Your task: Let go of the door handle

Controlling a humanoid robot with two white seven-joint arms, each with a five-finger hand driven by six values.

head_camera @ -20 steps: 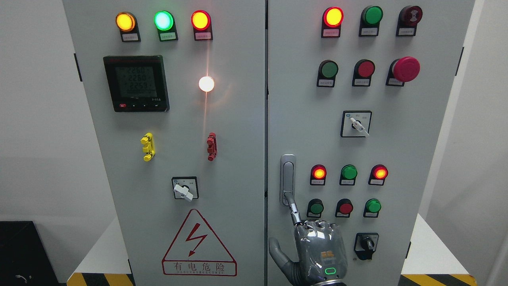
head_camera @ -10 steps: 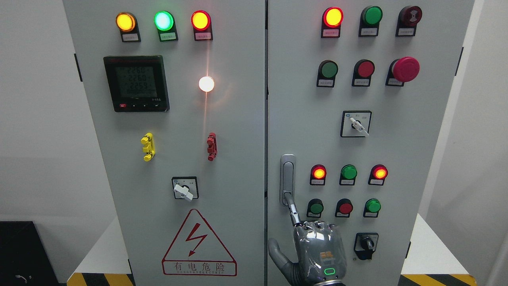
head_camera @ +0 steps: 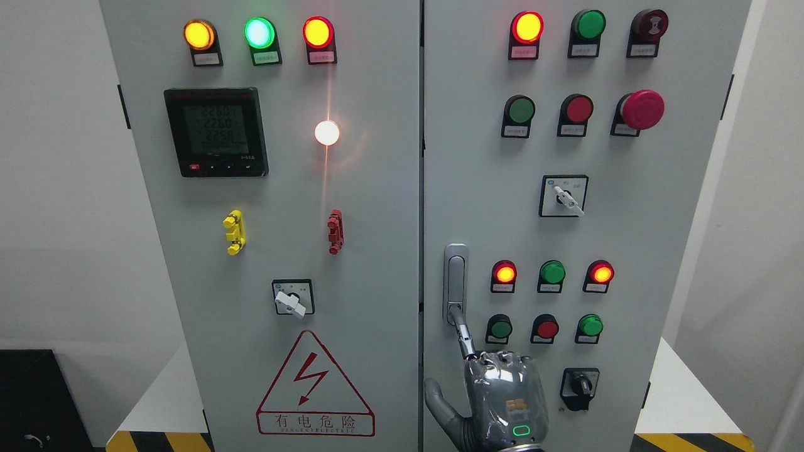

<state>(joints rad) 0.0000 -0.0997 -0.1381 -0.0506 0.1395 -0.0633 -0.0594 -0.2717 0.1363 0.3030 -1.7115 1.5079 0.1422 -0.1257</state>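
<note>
Silver vertical door handle (head_camera: 455, 282) is set at left edge of right grey cabinet door (head_camera: 628, 238), beside the centre seam. Grey metallic right robot hand (head_camera: 499, 402) is seen just below handle, arm entering at bottom edge, right of middle. One finger (head_camera: 463, 333) is extended up, tip touching handle's lower end; other fingers are curled, thumb out to the left. Nothing is gripped. Small red and green round lamps (head_camera: 551, 273) sit right of handle.
</note>
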